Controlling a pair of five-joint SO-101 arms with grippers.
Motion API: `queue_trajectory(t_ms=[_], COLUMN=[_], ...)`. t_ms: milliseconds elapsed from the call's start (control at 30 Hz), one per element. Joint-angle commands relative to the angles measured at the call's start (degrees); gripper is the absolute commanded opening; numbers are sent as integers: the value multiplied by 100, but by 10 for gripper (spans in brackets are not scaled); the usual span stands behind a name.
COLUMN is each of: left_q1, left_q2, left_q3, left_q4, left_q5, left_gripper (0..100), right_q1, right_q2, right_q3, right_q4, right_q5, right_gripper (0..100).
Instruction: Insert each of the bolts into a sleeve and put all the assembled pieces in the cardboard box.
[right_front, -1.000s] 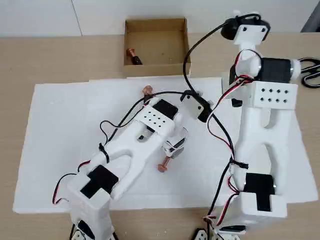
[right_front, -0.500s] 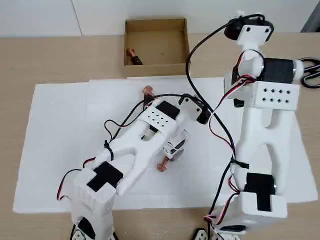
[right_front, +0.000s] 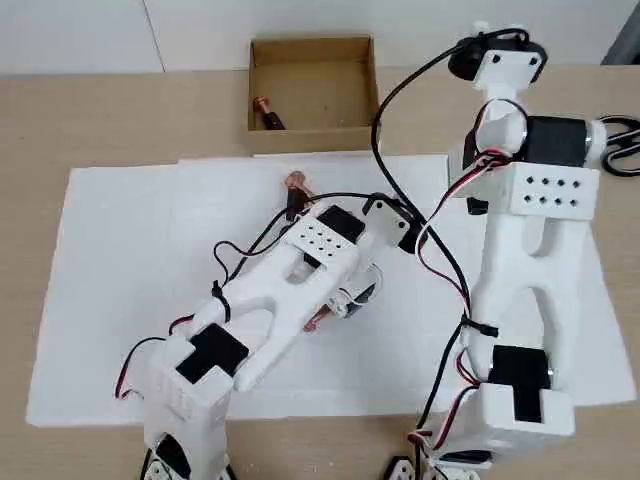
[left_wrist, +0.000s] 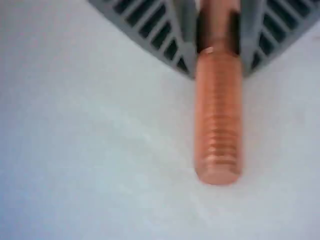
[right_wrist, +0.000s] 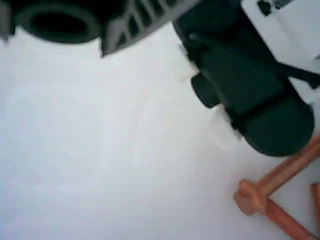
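My left gripper (left_wrist: 218, 35) is shut on a copper bolt (left_wrist: 218, 125), whose threaded end sticks out over the white sheet. From above, this bolt (right_front: 318, 318) shows under the left gripper (right_front: 345, 295) in the middle of the sheet. My right gripper (right_wrist: 65, 27) holds a black sleeve (right_wrist: 50, 20) by its open end, just above the sheet. Two loose copper bolts (right_wrist: 265, 192) lie crossed beyond it, and from above these bolts (right_front: 295, 183) lie near the box. The cardboard box (right_front: 312, 50) at the back holds one bolt in a sleeve (right_front: 266, 112).
A white foam sheet (right_front: 120, 280) covers the wooden table. The left arm's black camera (right_wrist: 250, 95) and its cable hang close to my right gripper. Scissors (right_front: 622, 140) lie at the far right edge.
The left arm has shifted toward the back and right with its bolt, which now lies closer under the arm. The right arm has barely moved.
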Motion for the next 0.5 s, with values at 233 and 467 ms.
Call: queue_trajectory(t_ms=[233,467], left_q1=[-141,-862], left_q2=[-97,-1178], left_q3=[-2448,-2413], left_q4=[1837,1829], left_q5=[-712,-2391], left_gripper=[6,6], right_q1=[66,347], right_q2=[-163,-163], right_q3=[-26,-26], right_q4=[-4,-4], right_q5=[-70,-70], right_gripper=[4,4])
